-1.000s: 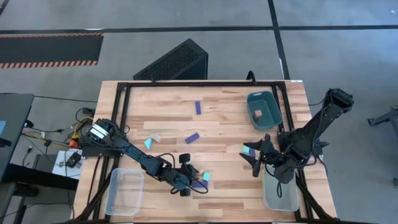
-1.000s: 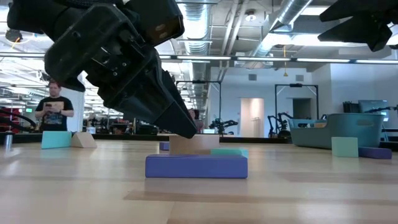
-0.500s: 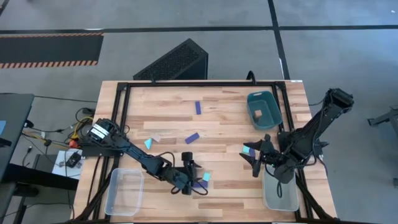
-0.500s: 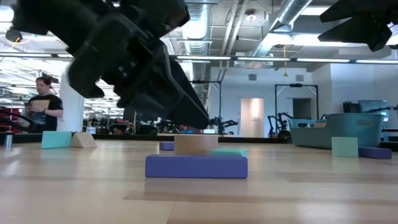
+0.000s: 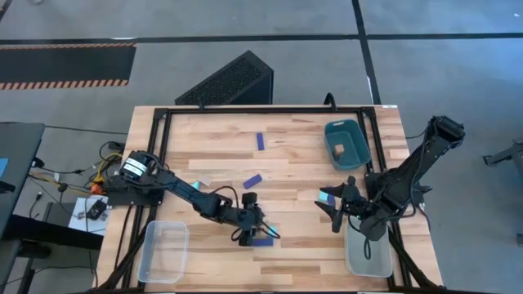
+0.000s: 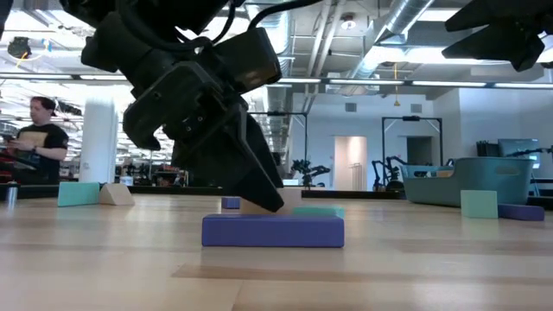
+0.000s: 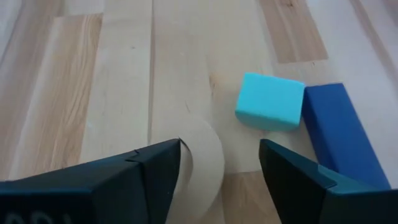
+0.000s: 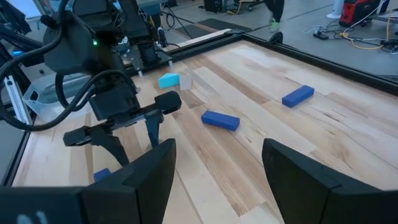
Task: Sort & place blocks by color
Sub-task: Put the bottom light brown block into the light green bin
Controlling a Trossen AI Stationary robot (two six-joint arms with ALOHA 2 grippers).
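Observation:
My left gripper (image 5: 252, 229) is low near the table's near middle, open. In the left wrist view its fingers (image 7: 221, 149) stand on either side of a pale wood piece with a rounded edge (image 7: 202, 163). A teal cube (image 7: 270, 101) and a dark blue bar (image 7: 339, 134) lie side by side just beyond. In the low view the gripper (image 6: 259, 186) reaches down behind the blue bar (image 6: 273, 231). My right gripper (image 5: 335, 214) waits open and raised at the near right, beside a teal block (image 5: 327, 196) that rests on the table. My left gripper comes down at a slant over the pale wood piece, which lies flat on the table. One finger (image 7: 155, 171) stands right at the piece's rounded edge (image 7: 186, 149); I cannot tell whether it touches. The other finger is clear of it.
Blue bars (image 5: 261, 140) (image 5: 252, 180), a teal wedge (image 5: 196, 188) and a wood piece (image 5: 206, 180) lie mid-table. The teal bin (image 5: 356, 131) at the far right holds a wood block (image 5: 337, 149). Clear trays (image 5: 163, 251) (image 5: 368, 255) sit at the near corners. A person walks in the room behind.
My left gripper has moved a little toward the table's far side. The blocks have stayed where they were. My right arm has kept still.

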